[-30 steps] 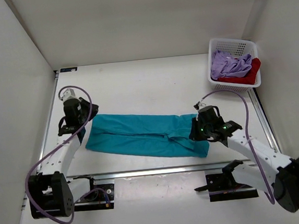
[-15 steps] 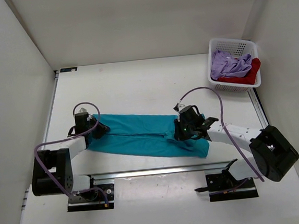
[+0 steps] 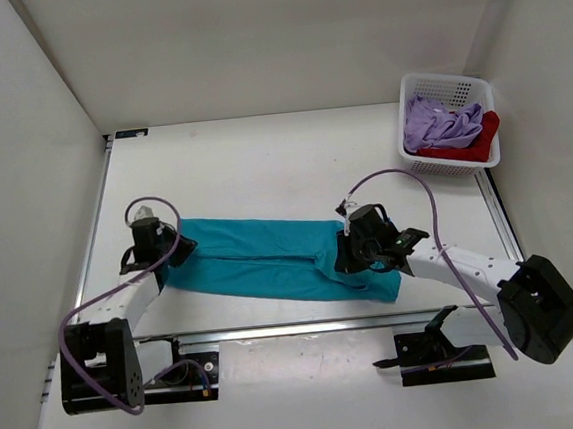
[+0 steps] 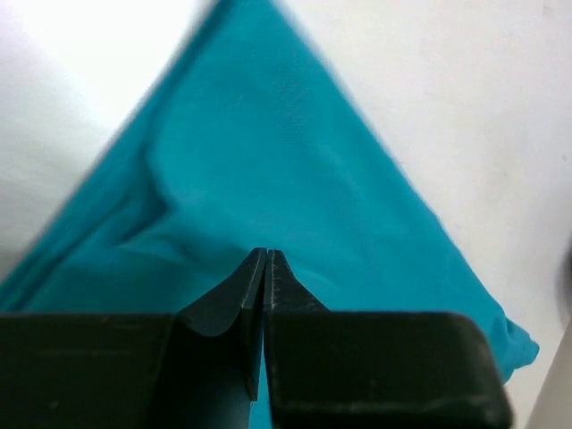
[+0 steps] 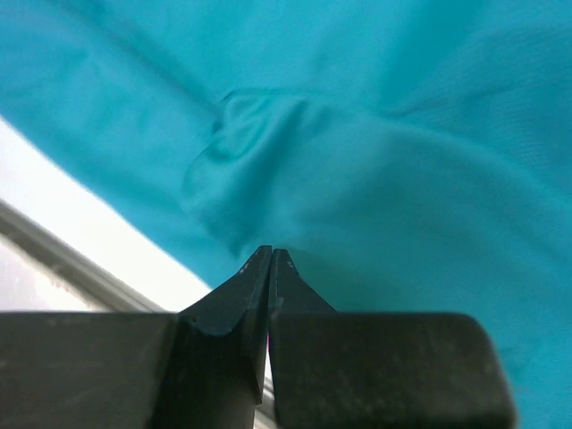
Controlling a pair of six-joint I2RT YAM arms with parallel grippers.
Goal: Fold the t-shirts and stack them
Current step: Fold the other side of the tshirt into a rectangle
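Your left gripper (image 4: pixel 267 256) is just closing on the left end of the teal t-shirt (image 3: pixel 261 262), while your right gripper (image 5: pixel 270 253) pinches a bunched fold toward its right end. The shirt lies unmoved, a long strip across the table (image 3: pixel 262 166), so you look set for the next fold. No writing can be read anywhere

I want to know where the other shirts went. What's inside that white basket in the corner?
Inside the white basket you can see a crumpled lavender shirt and a red shirt bunched along its right side. The shirts cover the basket's floor and whatever might be under them, so that can't be seen.
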